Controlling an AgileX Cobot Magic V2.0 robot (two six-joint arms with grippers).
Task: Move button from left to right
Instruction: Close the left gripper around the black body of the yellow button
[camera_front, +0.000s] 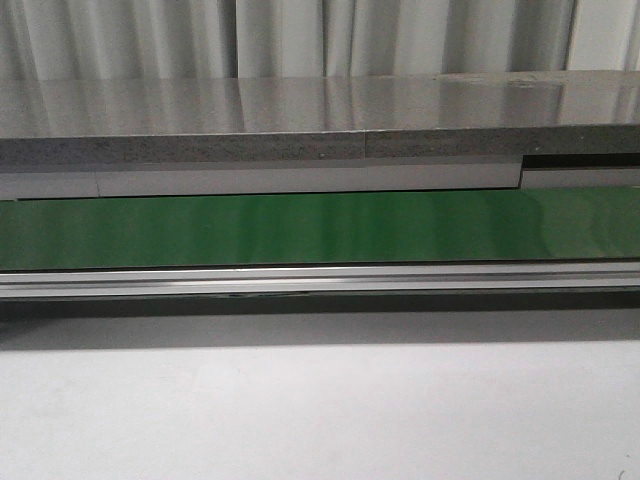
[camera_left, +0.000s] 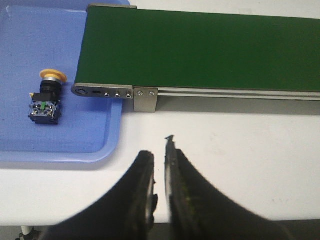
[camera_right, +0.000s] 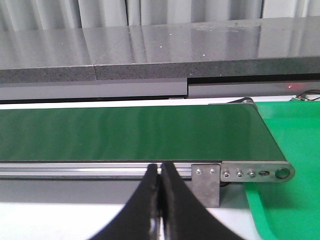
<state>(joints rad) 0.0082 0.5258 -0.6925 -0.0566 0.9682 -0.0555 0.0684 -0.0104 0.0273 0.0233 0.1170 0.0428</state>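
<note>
The button (camera_left: 46, 98) lies on its side in the blue tray (camera_left: 85, 142), just beside the left end of the green conveyor belt (camera_left: 200, 50). It looks small, rigid and light; the round yellow-orange cap would likely slip or roll between pads, so the flat sides of the black boxy body seem the better hold. The left gripper (camera_left: 160, 155) hangs over the white worktop (camera_left: 240, 150) near the tray's corner, nearly closed and empty. The right gripper (camera_right: 160, 172), fully closed and empty, faces the belt's other end beside a green tray (camera_right: 290, 210).
</note>
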